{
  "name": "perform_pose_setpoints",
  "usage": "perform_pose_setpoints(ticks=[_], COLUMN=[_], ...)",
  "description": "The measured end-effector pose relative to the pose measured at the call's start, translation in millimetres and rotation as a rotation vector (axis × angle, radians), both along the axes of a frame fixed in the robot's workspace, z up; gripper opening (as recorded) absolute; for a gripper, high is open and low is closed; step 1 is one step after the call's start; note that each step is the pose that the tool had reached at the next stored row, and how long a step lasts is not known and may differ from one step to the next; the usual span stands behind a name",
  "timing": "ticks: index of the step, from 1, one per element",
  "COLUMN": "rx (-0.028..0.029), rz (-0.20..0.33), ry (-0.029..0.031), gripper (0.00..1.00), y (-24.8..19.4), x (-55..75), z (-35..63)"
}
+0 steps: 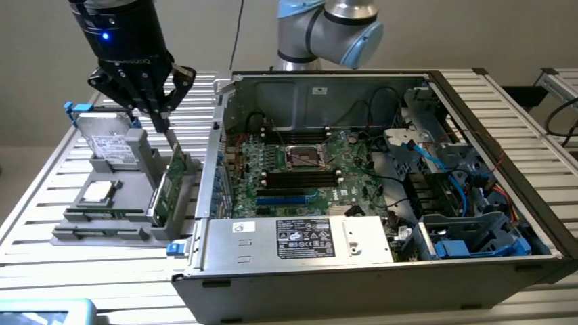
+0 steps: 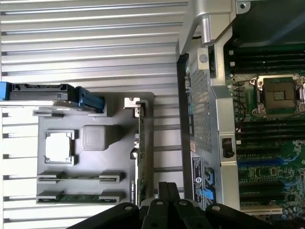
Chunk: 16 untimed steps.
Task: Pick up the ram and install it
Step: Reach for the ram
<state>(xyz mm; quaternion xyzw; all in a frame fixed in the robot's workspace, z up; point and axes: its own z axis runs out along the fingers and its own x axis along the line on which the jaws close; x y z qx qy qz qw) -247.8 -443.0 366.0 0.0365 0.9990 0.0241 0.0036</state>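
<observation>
The ram (image 2: pixel 71 197) is a thin green stick lying in the nearest slot of the grey holder tray (image 2: pixel 119 114), beside another green stick. My gripper (image 1: pixel 162 126) hangs above the far end of that tray (image 1: pixel 135 145) in the exterior view, over the upright green expansion card (image 1: pixel 172 179). Its fingers (image 2: pixel 162 193) sit close together with nothing between them. The open computer case (image 1: pixel 380 169) lies at the exterior view's right, and its motherboard has black memory slots (image 1: pixel 302 178) near the CPU socket (image 1: pixel 305 157).
The tray also carries a hard drive (image 1: pixel 108 143) with blue clips, a loose CPU (image 2: pixel 59 145) and a grey square block (image 2: pixel 96 137). The case's metal wall (image 1: pixel 216 156) stands between tray and motherboard. Cables and blue drive bays (image 1: pixel 470 230) crowd the case's right side.
</observation>
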Motion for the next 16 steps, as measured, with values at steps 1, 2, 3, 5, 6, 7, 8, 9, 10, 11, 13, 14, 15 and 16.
perform_pose_setpoints(ticks=[1,2,3,5,6,7,8,9,10,11,13,14,15,16], rx=[0.0000,0.0000,0.0000,-0.0001,-0.0001,0.0001,0.0000,0.0000,-0.0001,0.0000,0.0000,0.0000,0.0000,0.0000], rz=[0.000,0.000,0.000,0.000,0.000,0.000,0.000,0.000,0.000,0.000,0.000,0.000,0.000,0.000], ry=[0.0010,0.0021,0.0032,0.0053,0.0065,0.0074,0.0089,0.0110,0.0162,0.0192,0.0242,0.0270,0.0308,0.0352], gripper=[0.11,0.11,0.11,0.11,0.11,0.11,0.11,0.11,0.11,0.11,0.11,0.11,0.11,0.11], y=[-1.7,-3.4,-5.2,-8.6,-10.3,-11.4,-12.3,-13.1,-14.0,-14.2,-14.7,-14.9,-15.0,-15.1], x=[-2.6,-5.4,-8.2,-13.6,-16.3,-18.8,-21.4,-24.2,-29.2,-31.7,-36.8,-39.7,-42.5,-45.3], z=[-1.7,-3.6,-5.4,-9.0,-10.9,-12.8,-14.5,-16.3,-19.1,-20.4,-22.7,-23.6,-24.1,-24.5])
